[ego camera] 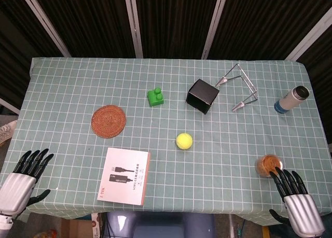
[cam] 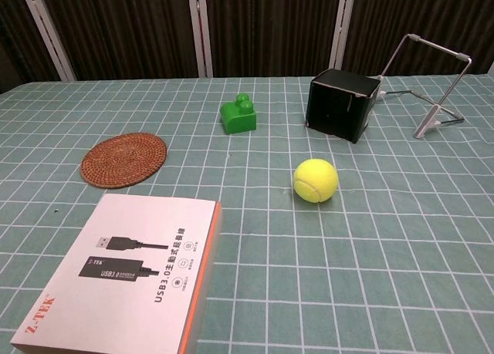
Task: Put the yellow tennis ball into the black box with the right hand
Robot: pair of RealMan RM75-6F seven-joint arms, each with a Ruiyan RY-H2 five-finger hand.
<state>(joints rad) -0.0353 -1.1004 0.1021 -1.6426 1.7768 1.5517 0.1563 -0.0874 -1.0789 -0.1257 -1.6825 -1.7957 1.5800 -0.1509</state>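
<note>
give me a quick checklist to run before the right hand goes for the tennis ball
1. Right hand free: ok, it hovers at the near table edge, fingers apart, holding nothing.
2. Yellow tennis ball reachable: ok, it sits alone on the cloth, nothing touching it.
3. Path from hand to ball: not ok, an amber glass stands right at the hand's fingertips and could get knocked.
4. Black box ready: cannot tell, it looks tilted and neither view shows an opening.
5. Room around the box: partly ok, the green block sits apart from it but the wire stand is right up against it.
6. Left hand out of the way: ok, at the far left edge.
</note>
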